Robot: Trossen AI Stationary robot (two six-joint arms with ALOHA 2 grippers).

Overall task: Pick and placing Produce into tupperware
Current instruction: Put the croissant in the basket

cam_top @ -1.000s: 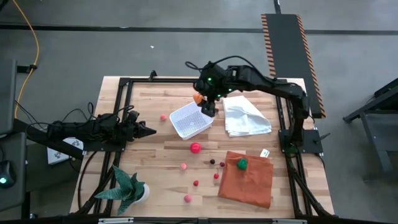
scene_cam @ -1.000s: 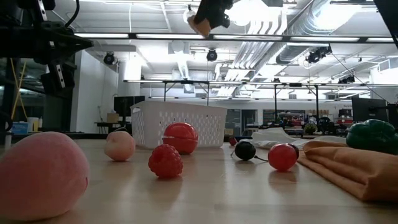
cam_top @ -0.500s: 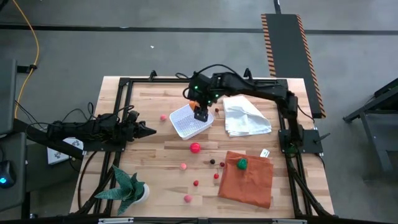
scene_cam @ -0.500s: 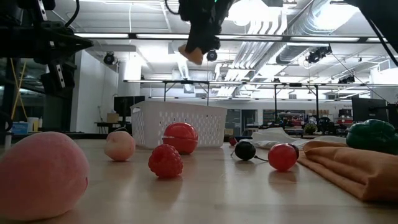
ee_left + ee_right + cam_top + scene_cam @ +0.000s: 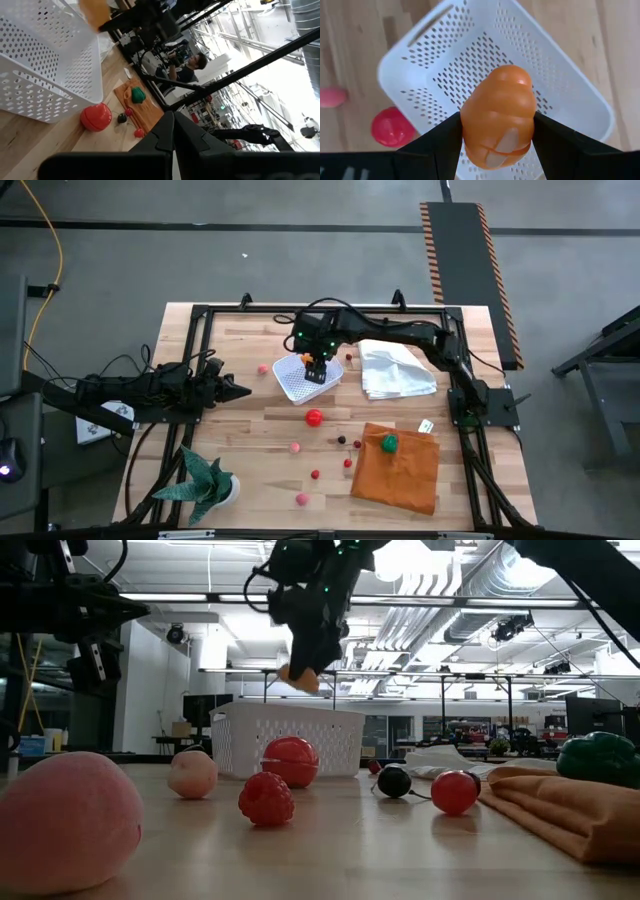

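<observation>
Right gripper (image 5: 497,131) clamped on orange produce (image 5: 498,116), poised above tupperware (image 5: 300,383) for dropping in; left gripper (image 5: 240,390) shut, parked at nine o'clock

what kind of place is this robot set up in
Probably a big robotics lab or workshop: exposed ducts and strip lights overhead, rows of workbenches behind the wooden table, and a person working at another station.
</observation>
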